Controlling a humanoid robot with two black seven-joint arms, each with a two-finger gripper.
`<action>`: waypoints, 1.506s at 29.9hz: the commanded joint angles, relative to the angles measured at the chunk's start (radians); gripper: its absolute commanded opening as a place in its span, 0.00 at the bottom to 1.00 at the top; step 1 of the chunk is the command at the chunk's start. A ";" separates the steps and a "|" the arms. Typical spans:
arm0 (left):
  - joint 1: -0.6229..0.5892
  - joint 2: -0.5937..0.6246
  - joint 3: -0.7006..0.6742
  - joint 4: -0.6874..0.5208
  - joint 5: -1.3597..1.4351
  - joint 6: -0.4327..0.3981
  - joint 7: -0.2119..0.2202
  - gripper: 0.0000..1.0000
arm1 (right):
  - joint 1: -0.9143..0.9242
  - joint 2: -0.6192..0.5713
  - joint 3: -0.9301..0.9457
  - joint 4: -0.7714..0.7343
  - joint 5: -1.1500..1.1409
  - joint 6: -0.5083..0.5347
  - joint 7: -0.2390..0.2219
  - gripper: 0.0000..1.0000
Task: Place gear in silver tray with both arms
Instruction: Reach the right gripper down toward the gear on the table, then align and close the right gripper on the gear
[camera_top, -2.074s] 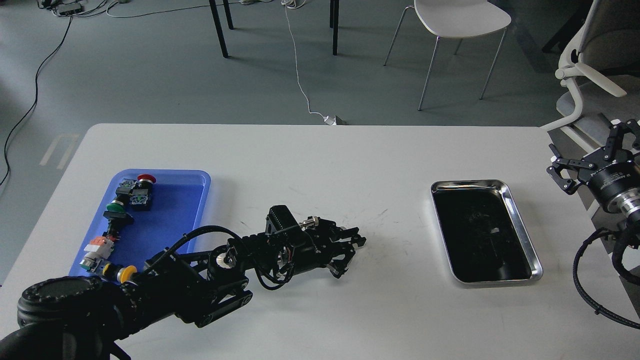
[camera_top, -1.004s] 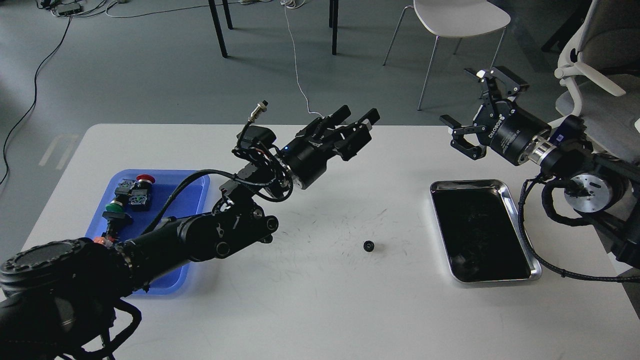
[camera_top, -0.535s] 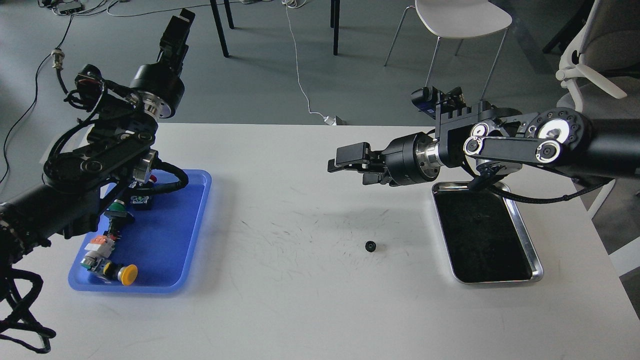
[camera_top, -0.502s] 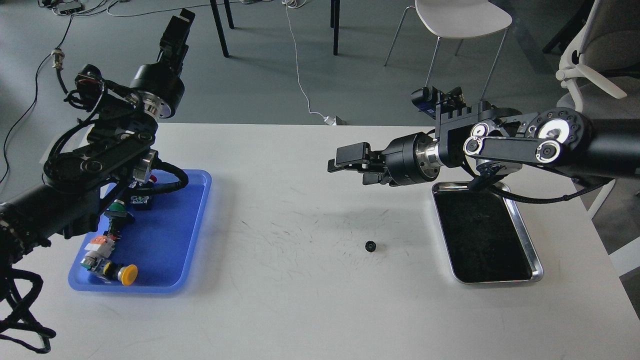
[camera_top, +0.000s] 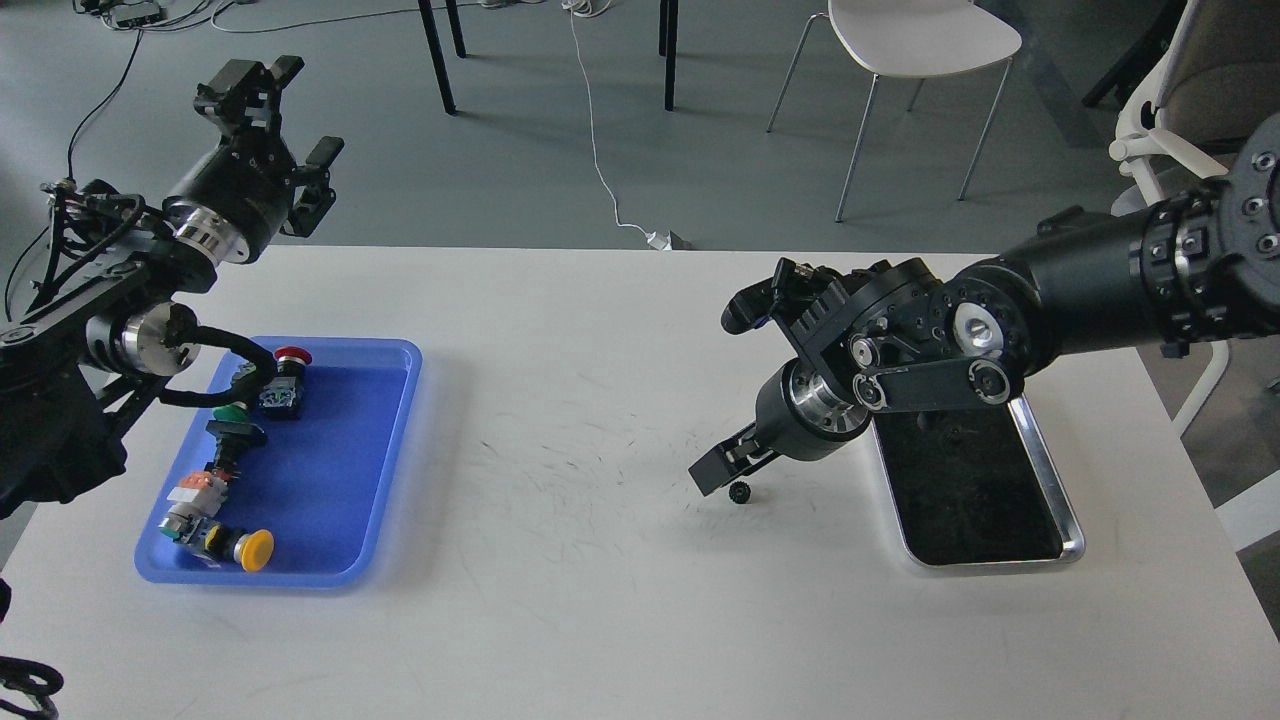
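Note:
A small black gear (camera_top: 740, 491) lies on the white table, left of the silver tray (camera_top: 1062, 487). The tray's dark bottom holds nothing, and my right arm covers its far end. My right gripper (camera_top: 727, 474) points down at the table with its fingers apart. One fingertip (camera_top: 706, 478) stands just left of the gear, and the gear sits below the fingers. My left gripper (camera_top: 285, 112) is open and empty, raised high over the table's far left edge, far from the gear.
A blue plastic tray (camera_top: 395, 450) at the left holds several push-button switches, red (camera_top: 291, 356), green (camera_top: 231, 412) and yellow (camera_top: 252, 548). Chairs (camera_top: 920, 40) and cables stand on the floor beyond the table's far edge.
My left arm set the gear on the table, then swung up and away to the far left. My right arm came in from the right and dropped its gripper down at the gear.

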 joint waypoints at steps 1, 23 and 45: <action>0.001 -0.001 -0.003 0.000 0.000 0.004 -0.005 0.89 | -0.011 0.004 -0.023 -0.019 0.001 -0.023 0.000 0.95; 0.001 0.002 -0.043 -0.001 0.000 0.007 -0.016 0.91 | -0.151 0.004 -0.033 -0.134 0.080 -0.061 -0.008 0.79; 0.002 0.019 -0.060 -0.012 -0.001 0.006 -0.016 0.91 | -0.199 0.004 -0.021 -0.130 0.207 -0.046 -0.009 0.80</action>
